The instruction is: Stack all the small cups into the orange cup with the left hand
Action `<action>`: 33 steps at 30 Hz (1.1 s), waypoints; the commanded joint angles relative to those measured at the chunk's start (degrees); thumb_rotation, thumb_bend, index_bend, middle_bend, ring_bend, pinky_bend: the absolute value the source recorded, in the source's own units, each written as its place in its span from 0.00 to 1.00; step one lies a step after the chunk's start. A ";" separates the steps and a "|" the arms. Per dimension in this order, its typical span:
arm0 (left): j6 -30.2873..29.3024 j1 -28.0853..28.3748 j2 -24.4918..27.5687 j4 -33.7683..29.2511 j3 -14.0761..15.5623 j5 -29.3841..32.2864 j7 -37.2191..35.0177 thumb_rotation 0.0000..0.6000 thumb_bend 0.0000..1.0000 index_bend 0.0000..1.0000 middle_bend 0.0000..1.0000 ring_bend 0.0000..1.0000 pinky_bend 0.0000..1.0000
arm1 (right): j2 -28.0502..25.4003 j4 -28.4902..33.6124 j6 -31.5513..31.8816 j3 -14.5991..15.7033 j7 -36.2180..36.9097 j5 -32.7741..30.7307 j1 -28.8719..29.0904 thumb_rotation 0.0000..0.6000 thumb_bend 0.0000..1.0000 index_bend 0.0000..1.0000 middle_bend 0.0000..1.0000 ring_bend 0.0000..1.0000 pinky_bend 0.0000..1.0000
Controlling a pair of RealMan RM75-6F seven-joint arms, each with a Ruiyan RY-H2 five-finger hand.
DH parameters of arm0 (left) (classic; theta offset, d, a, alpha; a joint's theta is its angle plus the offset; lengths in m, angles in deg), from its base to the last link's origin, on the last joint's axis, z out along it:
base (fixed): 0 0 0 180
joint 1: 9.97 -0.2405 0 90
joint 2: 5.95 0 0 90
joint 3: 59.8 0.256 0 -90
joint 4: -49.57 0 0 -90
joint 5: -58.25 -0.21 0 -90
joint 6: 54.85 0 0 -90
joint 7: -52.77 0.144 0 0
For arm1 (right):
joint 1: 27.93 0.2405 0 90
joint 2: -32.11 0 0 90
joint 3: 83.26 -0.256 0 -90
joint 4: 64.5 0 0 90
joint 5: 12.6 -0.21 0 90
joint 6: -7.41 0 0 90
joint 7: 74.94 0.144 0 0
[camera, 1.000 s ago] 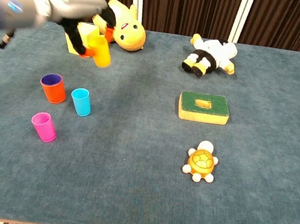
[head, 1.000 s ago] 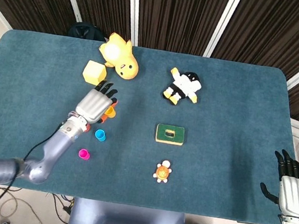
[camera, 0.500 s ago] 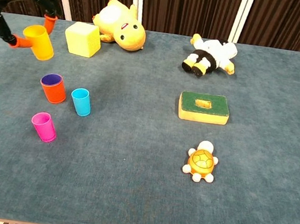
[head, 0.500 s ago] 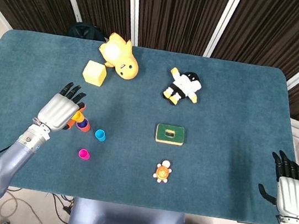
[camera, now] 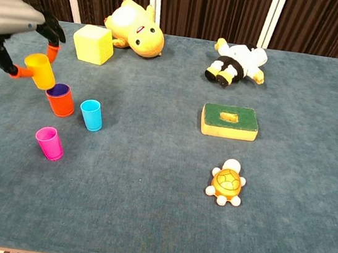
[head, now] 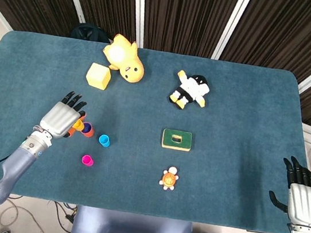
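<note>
My left hand [camera: 12, 18] holds a yellow cup [camera: 40, 70] just above the orange cup [camera: 60, 100] at the left of the blue table [camera: 145, 211].

My fingers [camera: 52, 54] pinch the yellow cup from both sides, its mouth tilted up and to the left, its base at the orange cup's rim; I cannot tell whether the two touch. The orange cup stands upright with a purple cup [camera: 57, 90] nested inside it. A blue cup [camera: 91, 115] stands just beside it to the right, and a pink cup [camera: 49, 142] sits nearer the front edge, both upright and apart from my hand. My right hand [head: 303, 195] rests at the table's far right edge, fingers spread and holding nothing, well apart from the cups.
</note>
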 commanded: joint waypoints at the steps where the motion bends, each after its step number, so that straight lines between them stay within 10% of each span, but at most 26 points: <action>1: 0.39 -0.12 -1.16 1.12 -0.12 -0.57 -0.86 1.00 0.31 0.47 0.15 0.00 0.02 | -0.04 -0.01 0.02 -0.04 0.07 -0.02 -0.01 1.00 0.32 0.07 0.03 0.11 0.11; 14: 1.13 -0.09 -5.16 5.15 -0.86 -3.19 -2.44 1.00 0.31 0.45 0.16 0.00 0.02 | 0.06 -0.25 -0.28 -0.02 0.40 -0.08 0.08 1.00 0.32 0.07 0.03 0.11 0.11; 24: 4.17 0.67 -3.95 4.02 -0.26 0.29 1.00 1.00 0.26 0.18 0.11 0.00 0.00 | 0.00 -0.25 -0.27 -0.22 0.52 -0.40 0.04 1.00 0.32 0.07 0.03 0.11 0.11; 33: 2.29 1.22 -4.93 2.26 -2.80 0.18 -0.01 1.00 0.26 0.25 0.15 0.00 0.00 | 0.07 -0.11 -0.20 -0.19 0.30 -0.31 0.04 1.00 0.32 0.07 0.03 0.11 0.11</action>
